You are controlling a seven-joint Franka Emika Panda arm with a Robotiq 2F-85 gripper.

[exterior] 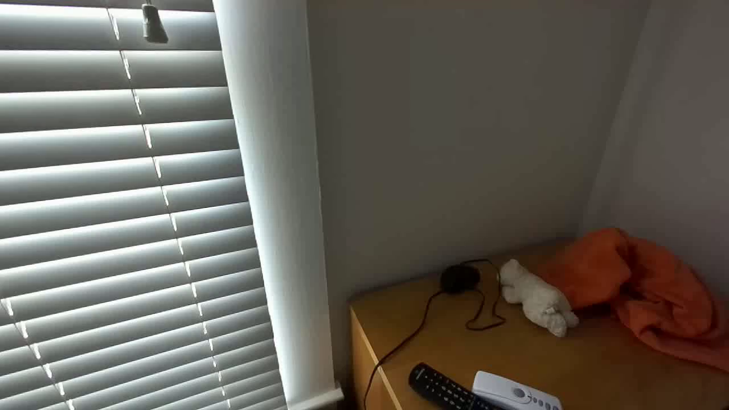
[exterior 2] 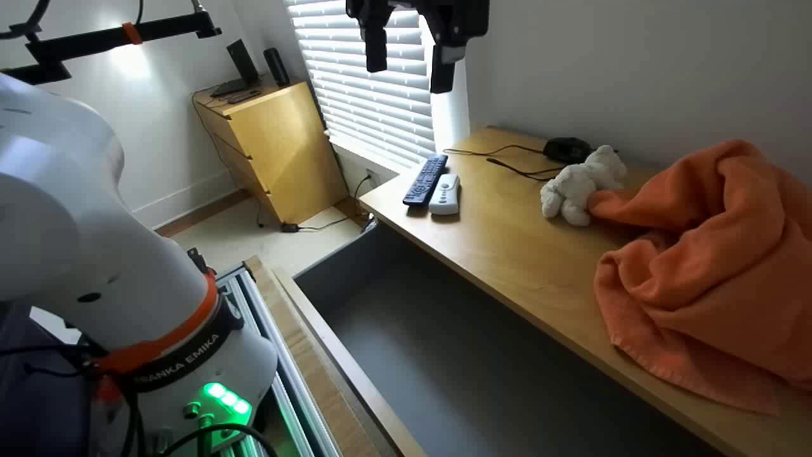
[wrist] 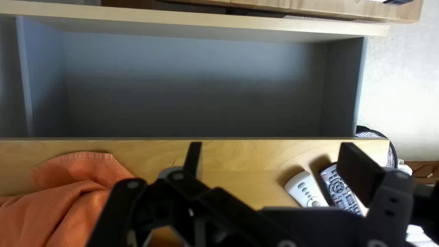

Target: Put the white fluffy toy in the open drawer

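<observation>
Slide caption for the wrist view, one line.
Open, empty hand with the open drawer in view; orange cloth, white remote and many-buttoned remote lie on the wooden dresser top.

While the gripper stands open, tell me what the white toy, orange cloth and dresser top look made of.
White toy: probably matte plush, given its nubbly surface.
Orange cloth: matte textile, perhaps fleece or terry, in thick folds.
Dresser top: wood or veneer, satin-looking, with grain showing in the wrist view.

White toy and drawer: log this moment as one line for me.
white toy: on dresser top, beside orange cloth | gripper: open, empty, apart from toy | drawer: open | placement: not yet done
</observation>
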